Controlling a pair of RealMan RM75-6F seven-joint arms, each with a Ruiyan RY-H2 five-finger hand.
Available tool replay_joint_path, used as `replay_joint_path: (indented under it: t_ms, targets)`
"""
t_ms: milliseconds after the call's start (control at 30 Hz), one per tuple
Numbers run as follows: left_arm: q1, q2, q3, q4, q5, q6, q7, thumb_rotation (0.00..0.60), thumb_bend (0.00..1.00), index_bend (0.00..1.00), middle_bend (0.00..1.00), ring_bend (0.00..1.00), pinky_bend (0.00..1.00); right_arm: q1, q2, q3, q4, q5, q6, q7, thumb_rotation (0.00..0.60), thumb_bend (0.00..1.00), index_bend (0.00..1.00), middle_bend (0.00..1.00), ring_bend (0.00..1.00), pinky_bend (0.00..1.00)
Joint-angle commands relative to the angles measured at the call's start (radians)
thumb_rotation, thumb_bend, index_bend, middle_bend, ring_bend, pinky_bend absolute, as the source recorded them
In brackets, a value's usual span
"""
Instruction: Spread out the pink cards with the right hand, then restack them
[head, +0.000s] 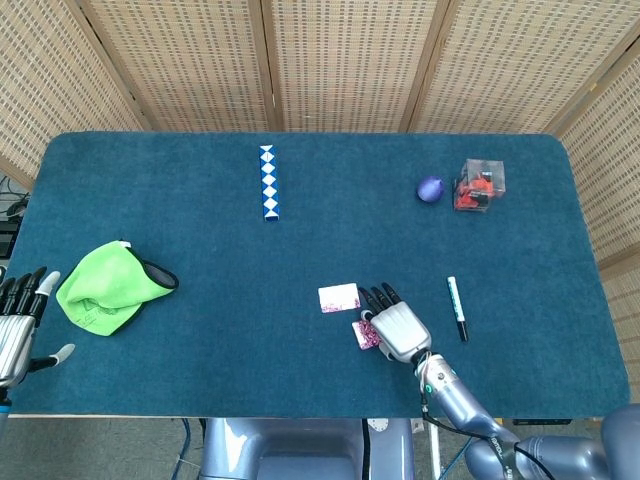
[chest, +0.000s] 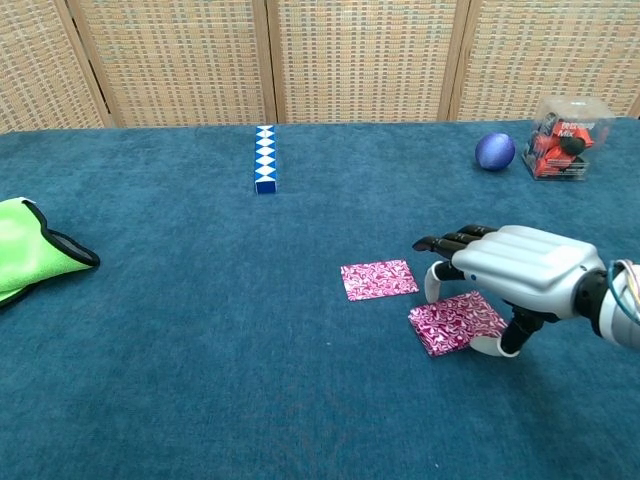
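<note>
**Right robot hand arched over the nearer pink cards**

Blue-carpeted desk under everything, woven screens behind. Far off to the left of the right robot hand, a crumpled green cloth with a dark edge, near the left rim of the desk. Right robot hand palm down, fingers curved with dark tips pointing left and away, arched over pink cards; thumb tip down on the desk at the near right edge of those cards. Nothing lifted; cannot tell from either view whether the fingertips press on the cards or hover just above. Left robot hand at the near-left corner of the head view, beside the green cloth, fingers apart, holding nothing.

Well beyond the right robot hand and to its left, a blue-and-white folding strip lying straight. Beyond and to the right, a clear box with red contents, and just beside it a dark blue ball. Under the right robot hand, patterned pink cards, partly covered, apparently more than one overlapped. Just left of the fingertips, one separate pink card, flat, apart from the others. To the right of the robot hand, a marker pen, seen in the head view only.
</note>
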Motion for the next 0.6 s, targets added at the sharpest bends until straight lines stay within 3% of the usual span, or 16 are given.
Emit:
replay_joint_path:
  t_ms: [33,300,600]
  targets:
    - [0.000,0.000,0.000,0.000,0.000,0.000,-0.001,0.600,0.00,0.00,0.00,0.00,0.00,0.011,-0.014,0.015,0.015,0.023,-0.020,-0.018,0.600,0.36,0.53,0.01,0.00,0.00]
    - [0.000,0.002,0.001,0.000,0.001,-0.001,-0.006,0.600,0.00,0.00,0.00,0.00,0.00,0.013,-0.027,0.020,0.020,0.052,-0.031,-0.054,0.600,0.36,0.53,0.01,0.00,0.00]
    - [0.000,0.002,0.001,0.000,0.002,0.000,-0.006,0.600,0.00,0.00,0.00,0.00,0.00,0.019,-0.003,0.021,-0.006,0.080,-0.052,-0.077,0.600,0.31,0.34,0.00,0.00,0.00]
